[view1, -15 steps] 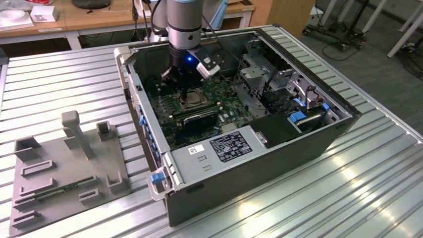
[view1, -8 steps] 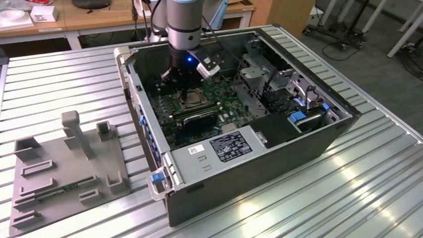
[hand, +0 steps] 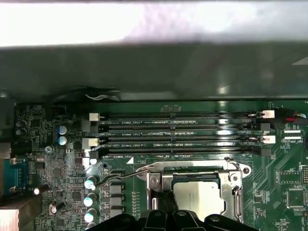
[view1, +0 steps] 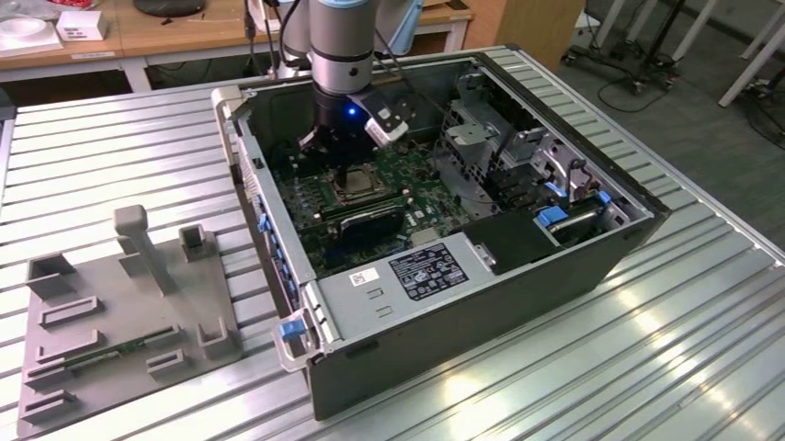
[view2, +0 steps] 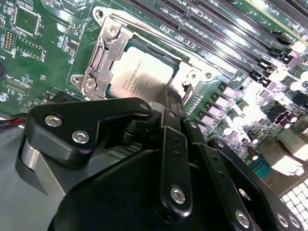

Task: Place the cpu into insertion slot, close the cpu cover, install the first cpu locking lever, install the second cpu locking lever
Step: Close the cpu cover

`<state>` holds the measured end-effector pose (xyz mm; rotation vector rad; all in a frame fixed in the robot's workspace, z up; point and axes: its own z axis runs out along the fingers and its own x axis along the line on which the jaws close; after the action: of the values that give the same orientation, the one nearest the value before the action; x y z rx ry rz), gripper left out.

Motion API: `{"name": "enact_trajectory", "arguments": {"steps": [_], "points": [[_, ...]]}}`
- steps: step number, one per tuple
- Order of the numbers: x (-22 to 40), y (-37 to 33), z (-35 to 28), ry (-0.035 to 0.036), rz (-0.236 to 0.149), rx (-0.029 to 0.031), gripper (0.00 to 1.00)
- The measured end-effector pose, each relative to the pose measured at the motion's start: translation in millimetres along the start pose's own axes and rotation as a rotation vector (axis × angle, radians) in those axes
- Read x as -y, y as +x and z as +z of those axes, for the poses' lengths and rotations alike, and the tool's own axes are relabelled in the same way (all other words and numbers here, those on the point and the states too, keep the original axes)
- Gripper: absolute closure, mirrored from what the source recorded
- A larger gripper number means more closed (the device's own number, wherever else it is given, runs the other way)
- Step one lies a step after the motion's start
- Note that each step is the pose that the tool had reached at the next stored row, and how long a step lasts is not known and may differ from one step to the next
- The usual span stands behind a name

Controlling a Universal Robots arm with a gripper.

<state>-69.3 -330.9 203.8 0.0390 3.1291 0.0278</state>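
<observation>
- Arm [view1: 341,37]: stands near vertical, wrist just above the cpu [view1: 358,185].
- Gripper [view2: 169,96]: points down, fingers drawn together, tips at the cpu's edge.

The arm [view1: 340,37] is a smooth silver-grey tube that gives way to a black lower section, where a small blue light [view1: 351,113] glows and a pale grey box with a dark face [view1: 390,124] juts from one side. In the second wrist view the claw [view2: 169,100] is matte black, made of flat, angular link plates [view2: 96,125] dotted with round silver screw heads [view2: 53,120]. A dull grey cylindrical part [view2: 33,161] sits beneath them.
</observation>
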Motion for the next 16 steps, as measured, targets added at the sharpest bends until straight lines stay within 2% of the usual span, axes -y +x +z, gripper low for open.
{"name": "enact_trajectory", "arguments": {"steps": [8, 13, 16], "points": [[0.0, 0.0, 0.5, 0.0001, 0.0, 0.0, 0.89], [0.1, 1.4, 2.7, 0.0, 0.0, 0.0051, 0.89], [0.1, 1.6, 3.0, 0.0001, -0.001, 0.0055, 0.89]]}}
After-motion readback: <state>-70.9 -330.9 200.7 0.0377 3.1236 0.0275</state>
